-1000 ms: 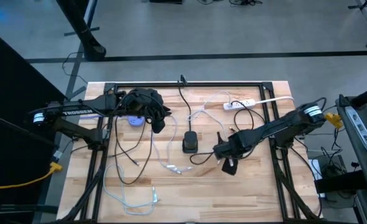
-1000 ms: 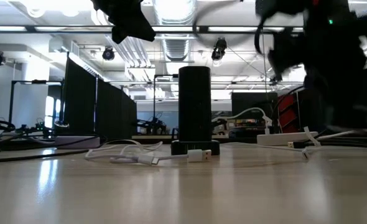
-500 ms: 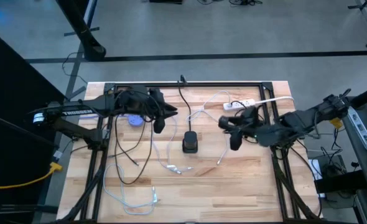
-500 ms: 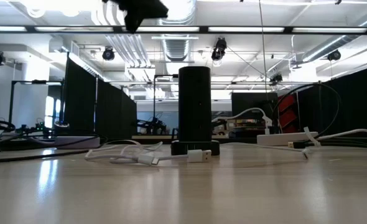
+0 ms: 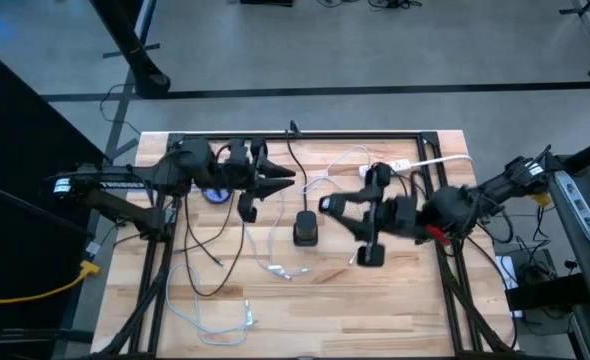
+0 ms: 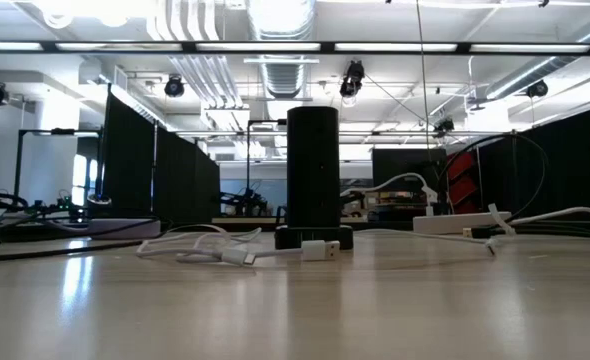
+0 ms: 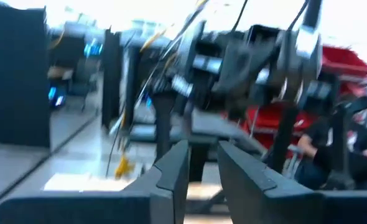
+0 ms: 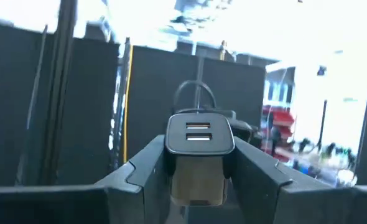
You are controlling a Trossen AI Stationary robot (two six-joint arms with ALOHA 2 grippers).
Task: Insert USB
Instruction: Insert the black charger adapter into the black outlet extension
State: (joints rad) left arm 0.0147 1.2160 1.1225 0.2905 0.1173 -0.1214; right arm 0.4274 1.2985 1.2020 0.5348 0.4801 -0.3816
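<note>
right wrist view has the right tool [image 8: 199, 163] pinching a black usb charger [image 8: 199, 138], ports facing out. left tool [image 7: 199, 169] hangs above the surface [image 5: 405, 300], fingers slightly apart, gripping nothing.

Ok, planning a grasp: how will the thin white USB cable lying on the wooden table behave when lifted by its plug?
The thin white USB cable lies in loose curls, so it likely droops and trails rather than holding shape. It looks light; its white plug probably swings unless gripped close.
</note>
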